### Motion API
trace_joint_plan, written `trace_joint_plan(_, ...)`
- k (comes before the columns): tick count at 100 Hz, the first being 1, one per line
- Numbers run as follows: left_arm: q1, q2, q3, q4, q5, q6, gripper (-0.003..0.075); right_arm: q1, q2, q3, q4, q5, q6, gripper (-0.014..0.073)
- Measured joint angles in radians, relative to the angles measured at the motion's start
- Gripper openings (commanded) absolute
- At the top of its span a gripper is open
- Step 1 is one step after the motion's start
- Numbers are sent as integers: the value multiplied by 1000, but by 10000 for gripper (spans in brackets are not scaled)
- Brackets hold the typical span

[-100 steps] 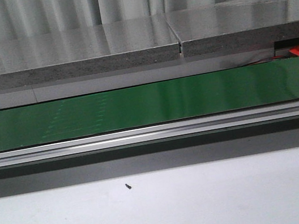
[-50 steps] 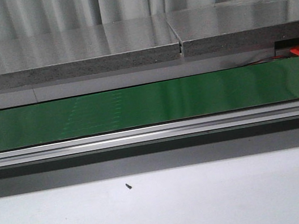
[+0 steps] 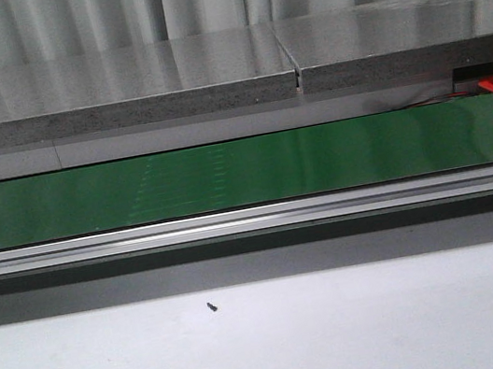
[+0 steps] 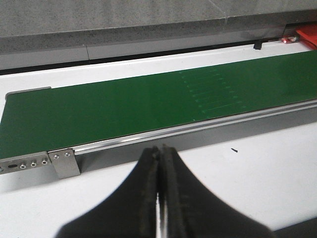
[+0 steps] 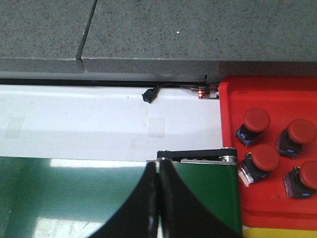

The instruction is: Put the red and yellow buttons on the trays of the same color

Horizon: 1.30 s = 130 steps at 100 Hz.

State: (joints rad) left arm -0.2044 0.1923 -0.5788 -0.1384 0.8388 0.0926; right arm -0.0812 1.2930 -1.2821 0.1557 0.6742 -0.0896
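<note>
1 green conveyor belt is seen running across the front view, with a silver rail along its near edge and a grey stone ledge behind it. 1 small dark speck lies on the white table in front of the belt. No arm is caught in the front view.

In the right wrist view, 1 red tray is shown just beside the end of the belt. 4 red buttons are counted in it: 1 at, 1 at, 1 at and 1 at. All 4 stand upright on dark bases. A yellow strip is glimpsed along the tray's near edge; what it belongs to cannot be told. No yellow button is seen in any view.

The right gripper is held over the belt's end with its 2 fingers pressed together and nothing between them. The 4 red buttons lie beside it, apart from the fingers, in the tray.

The left gripper is likewise closed on nothing, above the white table, near the belt's other end and its metal bracket.
</note>
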Motion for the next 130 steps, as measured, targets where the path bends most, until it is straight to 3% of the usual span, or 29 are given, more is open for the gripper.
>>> trace_joint_plan(108,0,0,0,0,0,0,-18,0,-591,648,7,-326,2,-67)
trace_joint_plan(130,0,0,0,0,0,0,-19,0,-709,774,15,-453,2,-64)
